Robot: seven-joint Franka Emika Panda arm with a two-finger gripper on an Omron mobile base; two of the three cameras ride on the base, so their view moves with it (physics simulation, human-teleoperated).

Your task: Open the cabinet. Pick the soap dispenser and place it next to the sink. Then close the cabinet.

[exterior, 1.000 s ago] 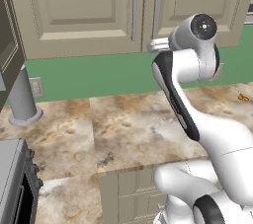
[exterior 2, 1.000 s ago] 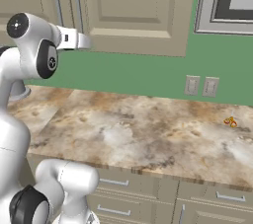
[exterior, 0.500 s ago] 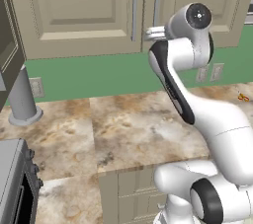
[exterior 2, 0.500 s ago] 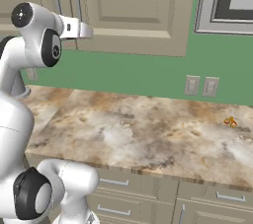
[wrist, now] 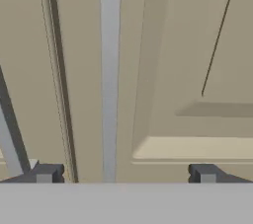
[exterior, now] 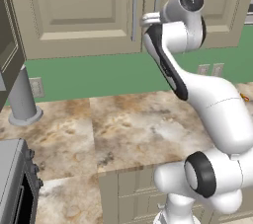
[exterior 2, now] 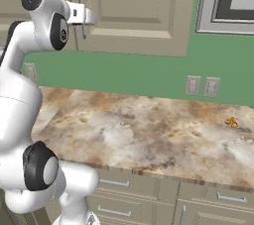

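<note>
I see the gripper (wrist: 125, 173) jaws fully spread, holding nothing, silver bar handle (wrist: 109, 75) at 12 o'clock between fingertips, cabinet (wrist: 197, 60) doors shut.

A marbled brown countertop (exterior: 128, 129) is seen running along the green wall. A grey flared-base post (exterior: 22, 97) stands upright on it at the 9 o'clock edge of the left base view, close to the wall. A small orange item (exterior 2: 230, 122) lies on the counter toward 3 o'clock in the right base view, near the wall and well apart from the post; what it is cannot be made out.
</note>
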